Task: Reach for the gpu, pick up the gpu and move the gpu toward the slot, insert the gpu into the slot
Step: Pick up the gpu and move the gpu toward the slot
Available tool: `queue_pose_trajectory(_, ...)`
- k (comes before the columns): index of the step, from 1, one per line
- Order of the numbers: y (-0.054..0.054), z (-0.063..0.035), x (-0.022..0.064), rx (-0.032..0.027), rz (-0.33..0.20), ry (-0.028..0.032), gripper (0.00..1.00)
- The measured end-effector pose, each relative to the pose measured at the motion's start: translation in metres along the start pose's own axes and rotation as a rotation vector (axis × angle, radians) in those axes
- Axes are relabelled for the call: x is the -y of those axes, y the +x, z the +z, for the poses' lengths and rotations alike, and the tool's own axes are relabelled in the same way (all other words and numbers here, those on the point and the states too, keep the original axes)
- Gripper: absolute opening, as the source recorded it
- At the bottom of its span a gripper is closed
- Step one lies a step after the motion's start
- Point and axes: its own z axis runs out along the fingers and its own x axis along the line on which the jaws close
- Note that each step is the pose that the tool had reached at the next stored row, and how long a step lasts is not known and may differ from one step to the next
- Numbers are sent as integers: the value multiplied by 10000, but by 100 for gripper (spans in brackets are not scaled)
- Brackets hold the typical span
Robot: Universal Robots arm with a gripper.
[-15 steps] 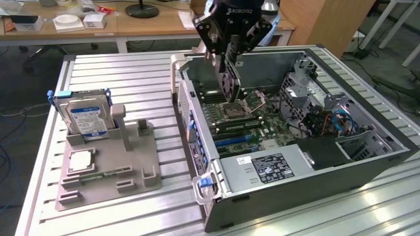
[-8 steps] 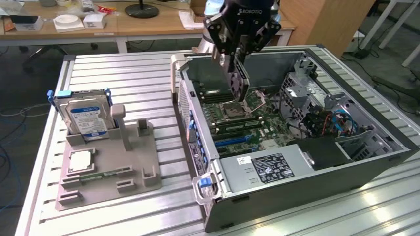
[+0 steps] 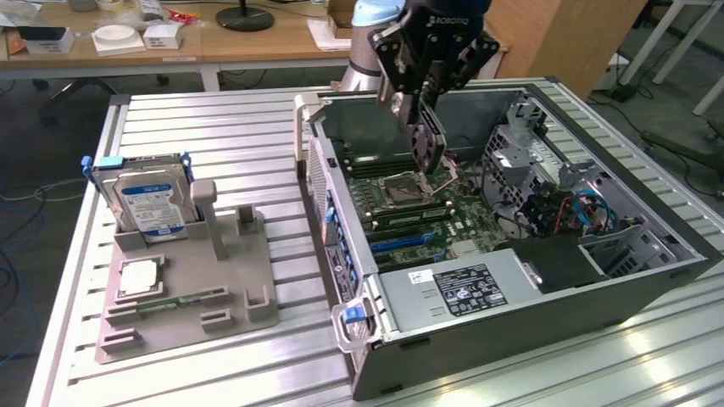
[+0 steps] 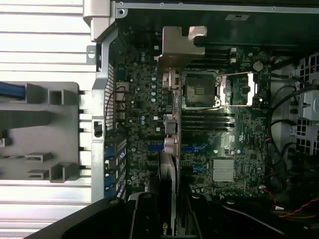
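The gripper (image 3: 414, 108) was clamped on the gpu (image 3: 428, 146), which hung with its long axis near level over the open computer case (image 3: 509, 339), above the motherboard (image 3: 464, 216), the blue slots (image 3: 398, 242) lying below and nearer.

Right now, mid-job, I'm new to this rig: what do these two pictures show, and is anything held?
It is one robot arm with a gripper. The exterior view looks on from off the arm; the wrist view looks down from the arm's wrist. On the slatted metal table lies an open computer case, and beside it a grey holder with a hard drive standing in it. The gripper is closed on a dark graphics card, hanging on edge above the board inside the case, not yet seated.
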Motion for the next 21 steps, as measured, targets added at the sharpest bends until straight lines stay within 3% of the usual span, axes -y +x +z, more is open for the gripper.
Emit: queue_pose_trajectory(21,-469,14,0,-3,-111,1,26)
